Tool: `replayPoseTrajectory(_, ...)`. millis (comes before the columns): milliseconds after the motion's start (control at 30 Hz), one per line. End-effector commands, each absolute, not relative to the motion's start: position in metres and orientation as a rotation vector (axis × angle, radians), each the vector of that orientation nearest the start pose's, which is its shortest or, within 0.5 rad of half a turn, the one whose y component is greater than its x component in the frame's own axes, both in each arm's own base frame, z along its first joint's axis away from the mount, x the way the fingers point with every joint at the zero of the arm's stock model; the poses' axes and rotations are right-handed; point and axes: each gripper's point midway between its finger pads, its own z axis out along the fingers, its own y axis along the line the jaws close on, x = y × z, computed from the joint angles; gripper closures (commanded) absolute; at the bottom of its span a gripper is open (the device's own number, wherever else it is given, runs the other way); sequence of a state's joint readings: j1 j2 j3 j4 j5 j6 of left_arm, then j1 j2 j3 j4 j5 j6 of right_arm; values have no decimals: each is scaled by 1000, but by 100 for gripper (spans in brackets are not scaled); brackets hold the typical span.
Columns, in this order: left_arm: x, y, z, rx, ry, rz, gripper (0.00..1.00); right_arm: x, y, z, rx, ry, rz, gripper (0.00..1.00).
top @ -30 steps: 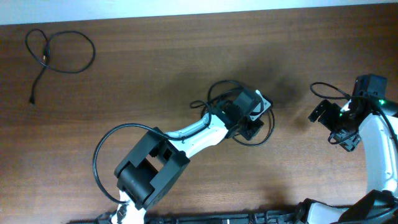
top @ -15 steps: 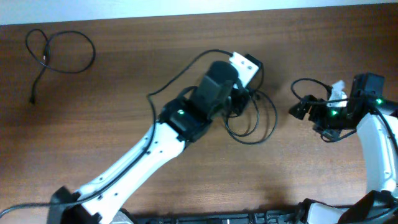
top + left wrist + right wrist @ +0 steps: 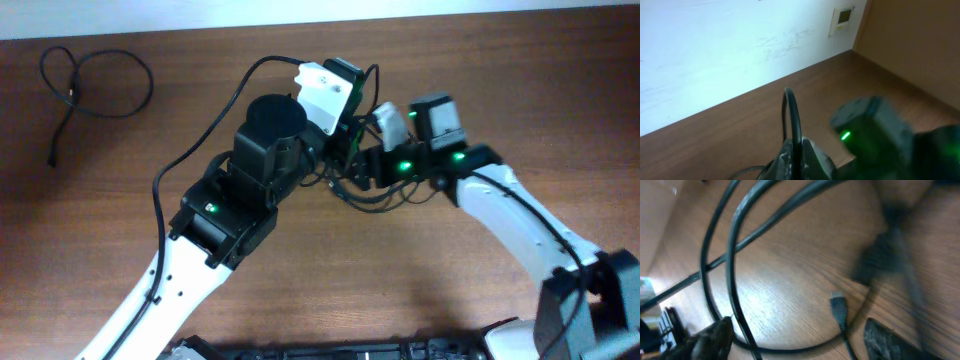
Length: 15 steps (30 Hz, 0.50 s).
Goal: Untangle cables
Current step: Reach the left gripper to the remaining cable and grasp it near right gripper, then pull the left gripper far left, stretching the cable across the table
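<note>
A bundle of thin black cables [image 3: 392, 197] lies at the table's middle, partly under both grippers. My left gripper [image 3: 345, 148] is shut on one black cable [image 3: 792, 112], which arches up from its fingers [image 3: 796, 152]. My right gripper [image 3: 362, 166] sits right beside it at the bundle. Its fingers are open [image 3: 800, 340], with cable loops [image 3: 732, 280] and a small black plug [image 3: 838, 306] lying between them on the wood. A separate cable [image 3: 88, 82] lies looped at the far left corner.
The left arm [image 3: 230, 210] reaches in from the bottom left and the right arm [image 3: 520, 225] from the bottom right. A thick arm wire [image 3: 200, 140] loops left of the left wrist. A pale wall [image 3: 730, 45] borders the table's far edge.
The left gripper has moved up and left with a cable in its grip. The right arm has swung left from the right side to the bundle, close to the left gripper.
</note>
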<state>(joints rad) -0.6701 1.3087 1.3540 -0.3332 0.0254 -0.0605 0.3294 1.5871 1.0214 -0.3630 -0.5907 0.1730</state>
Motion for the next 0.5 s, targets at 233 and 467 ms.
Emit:
replayPoseTrajectory(233, 366, -63, 422, -72, 1749, 57, 100, 324, 115, 115, -64, 2719, 554, 96)
replayPoseTrajectory(467, 362, 55, 417, -411, 1736, 242, 100, 303, -51, 130, 573, 2668, 119, 96)
